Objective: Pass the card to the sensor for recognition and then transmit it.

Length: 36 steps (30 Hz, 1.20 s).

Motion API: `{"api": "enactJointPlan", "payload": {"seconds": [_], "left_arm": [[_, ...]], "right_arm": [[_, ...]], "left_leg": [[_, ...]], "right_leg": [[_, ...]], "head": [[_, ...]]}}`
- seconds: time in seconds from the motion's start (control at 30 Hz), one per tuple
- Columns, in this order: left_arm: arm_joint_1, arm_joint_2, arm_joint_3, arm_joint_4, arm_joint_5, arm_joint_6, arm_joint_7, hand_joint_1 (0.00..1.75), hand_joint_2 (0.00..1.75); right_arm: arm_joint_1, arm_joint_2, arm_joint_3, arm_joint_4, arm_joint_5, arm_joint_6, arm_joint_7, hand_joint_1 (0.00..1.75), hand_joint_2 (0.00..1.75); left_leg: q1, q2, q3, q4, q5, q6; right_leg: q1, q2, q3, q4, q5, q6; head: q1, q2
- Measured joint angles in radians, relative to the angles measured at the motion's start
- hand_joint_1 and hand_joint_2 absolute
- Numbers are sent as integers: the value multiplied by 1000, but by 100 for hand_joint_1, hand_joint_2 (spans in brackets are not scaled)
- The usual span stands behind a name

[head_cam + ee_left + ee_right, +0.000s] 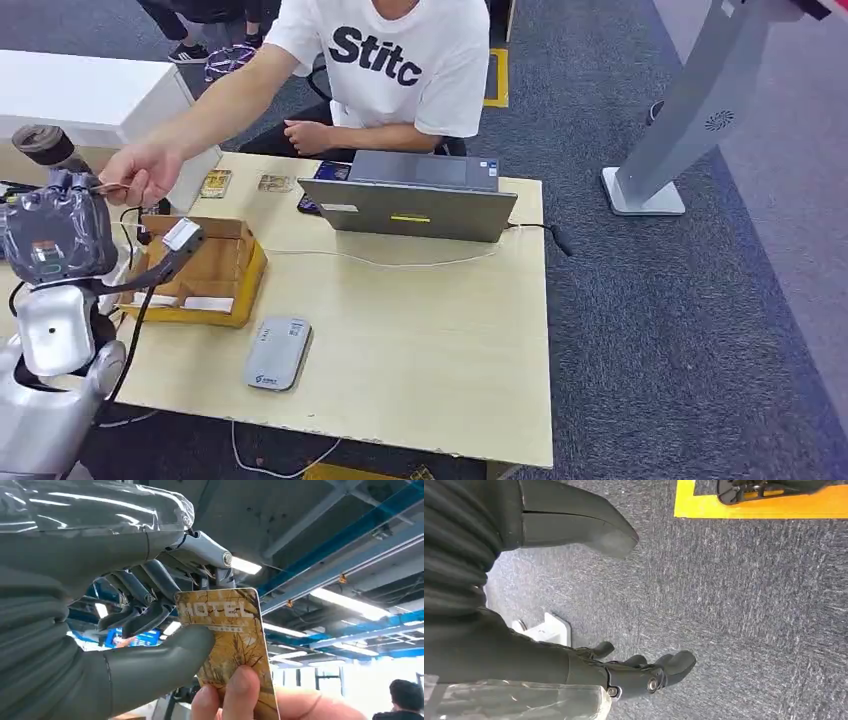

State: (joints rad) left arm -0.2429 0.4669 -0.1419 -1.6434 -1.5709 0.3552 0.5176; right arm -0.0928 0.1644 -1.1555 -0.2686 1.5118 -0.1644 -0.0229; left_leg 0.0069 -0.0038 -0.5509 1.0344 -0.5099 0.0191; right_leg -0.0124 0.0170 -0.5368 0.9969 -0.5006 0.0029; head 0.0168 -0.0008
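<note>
My raised left hand [125, 645] pinches the card [227, 640]; a person's hand [240, 697] apparently grips its far end. My right hand [624, 672] hangs released.

A light wooden table [420, 330] stands on dark blue-grey carpet [690, 330]. A white counter [80, 90] sits beside it, and the white base of a floor stand [645, 190] rests nearby. Yellow floor marking [764, 507] crosses the carpet. Overhead, long strip lights [350, 602] glow between blue ceiling beams [350, 535].
</note>
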Motion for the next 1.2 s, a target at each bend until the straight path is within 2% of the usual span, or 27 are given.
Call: {"api": "enactJointPlan", "payload": {"seconds": [0.03,0.07,0.1,0.13,0.3,0.43,0.6,0.73,0.93,1.0,1.1,1.2], "left_arm": [[0,-10,7,3,0,2,-21,175,175],[0,-21,15,5,0,6,-40,141,175],[-1,-35,26,8,0,11,-56,0,175],[-2,-44,32,10,0,16,-71,0,175],[-20,-162,129,27,0,38,-237,0,175],[-32,-237,182,36,2,49,-317,0,175],[-39,-350,274,44,102,46,-478,0,175],[-32,-393,330,45,316,30,-592,0,175],[-9,-429,380,42,416,38,-652,0,175],[22,-438,402,25,501,56,-700,0,175],[104,-465,458,-24,652,78,-820,0,175],[179,-499,510,-65,719,77,-896,0,175]], "right_arm": [[0,0,0,1,0,0,1,0,175],[0,0,0,3,0,0,3,0,175],[0,0,0,4,0,0,7,0,175],[0,0,0,5,0,0,10,0,175],[0,0,0,8,-1,0,11,0,175],[1,0,0,10,-5,-2,7,0,175],[1,0,-1,14,-26,-18,16,0,175],[5,2,-9,14,-56,-37,18,0,175],[8,2,-21,14,-60,-42,19,0,175],[9,4,-27,14,-70,-50,19,0,175],[15,10,-37,14,-78,-57,18,0,175],[15,13,-46,14,-88,-61,15,0,175]], "left_leg": [[0,0,0,0,0,0],[0,0,0,0,0,0],[0,0,-1,0,0,0],[0,0,-1,0,0,0],[0,0,-1,0,0,0],[-1,0,-1,0,0,0],[-1,-1,-1,0,0,0],[-1,-1,-1,0,0,0],[0,-1,-1,0,0,0],[0,0,-1,0,0,0],[0,0,-1,0,0,0],[-1,-1,-2,0,0,0]], "right_leg": [[0,0,0,0,0,0],[0,0,0,0,0,0],[0,0,-1,0,0,0],[0,0,-1,0,0,0],[0,-1,-1,0,0,0],[0,-1,-1,0,0,0],[0,-1,0,0,0,0],[0,-1,0,0,0,0],[0,-1,0,0,0,0],[0,0,0,1,0,0],[0,0,-1,0,0,0],[0,-1,-1,0,-1,0]], "head": [[0,0],[0,0],[0,0],[0,0],[0,0],[0,0],[0,0],[0,0],[0,0],[0,0],[0,0],[0,0]]}}
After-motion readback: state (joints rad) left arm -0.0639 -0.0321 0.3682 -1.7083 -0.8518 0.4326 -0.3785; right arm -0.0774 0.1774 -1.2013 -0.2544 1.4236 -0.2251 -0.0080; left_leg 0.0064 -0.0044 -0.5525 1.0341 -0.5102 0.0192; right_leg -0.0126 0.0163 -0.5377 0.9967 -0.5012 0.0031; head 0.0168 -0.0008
